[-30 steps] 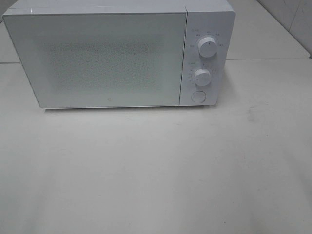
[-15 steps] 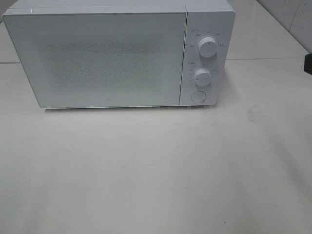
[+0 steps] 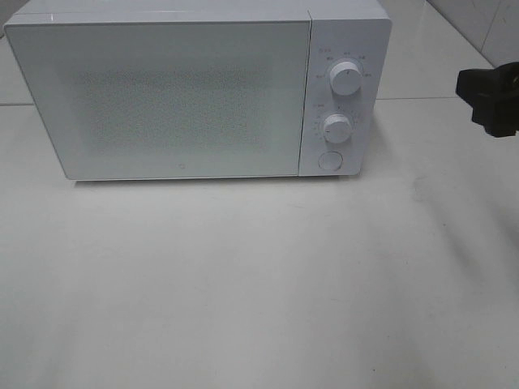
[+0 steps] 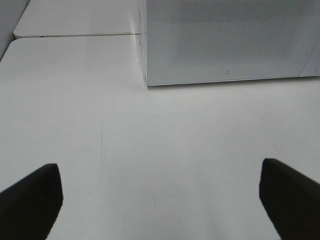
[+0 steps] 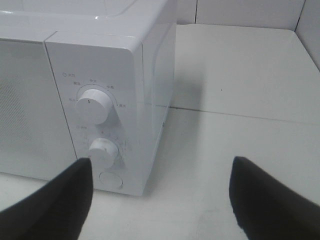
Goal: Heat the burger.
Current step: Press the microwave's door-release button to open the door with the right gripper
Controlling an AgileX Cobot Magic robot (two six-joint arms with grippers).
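The burger is not in any view. A white microwave (image 3: 162, 97) stands at the back of the table with its door shut; what is inside is hidden. It also shows in the left wrist view (image 4: 225, 40) and the right wrist view (image 5: 125, 75). My right gripper (image 5: 160, 200) is open and empty, off the table, to the right of the microwave's control panel; it shows as a black shape at the right edge of the high view (image 3: 491, 101). My left gripper (image 4: 160, 200) is open and empty over the bare table, in front of the microwave's left corner.
The control panel has an upper knob (image 3: 346, 79), a lower knob (image 3: 336, 126) and a round button (image 3: 328, 160). The white table (image 3: 259, 275) runs in front of the microwave. A seam between table tops (image 5: 240, 112) runs to the right of the microwave.
My right gripper has come into the high view from the right edge and moved leftward toward the microwave's control panel. The microwave has not moved.
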